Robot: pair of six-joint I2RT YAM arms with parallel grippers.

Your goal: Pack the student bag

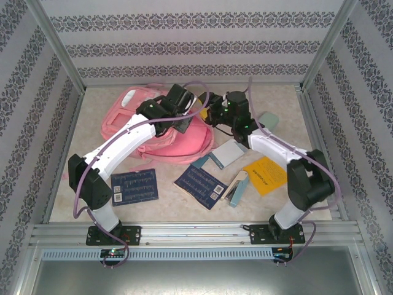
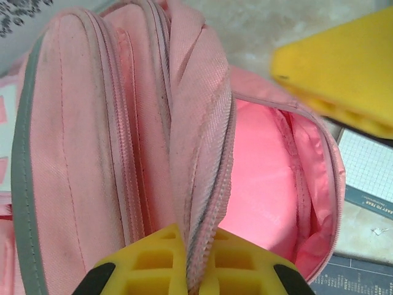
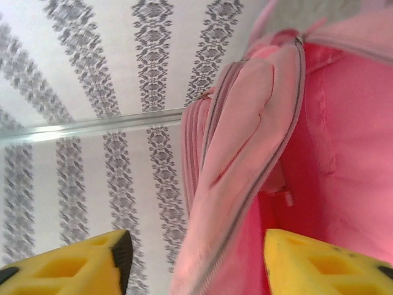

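Note:
The student bag [image 1: 184, 146], a big pink backpack, lies at the back left of the table with its main compartment unzipped. My left gripper [image 2: 190, 273] is shut on the zippered edge of the bag [image 2: 80, 153], holding the mouth apart from the bright pink lining [image 2: 258, 184]. In the top view that gripper [image 1: 184, 123] sits on the bag's right end. My right gripper [image 1: 212, 115] faces it from the right. In the right wrist view its yellow fingers [image 3: 67, 264] stand wide open on either side of the bag's flap [image 3: 245, 141], without touching it.
In front of the bag lie two dark blue notebooks [image 1: 135, 186] [image 1: 199, 184], a white grid-covered notebook [image 1: 227, 153], a yellow booklet [image 1: 265, 174] and a stapler [image 1: 236, 187]. A teal object [image 1: 268, 120] lies at the back right. Patterned walls close in three sides.

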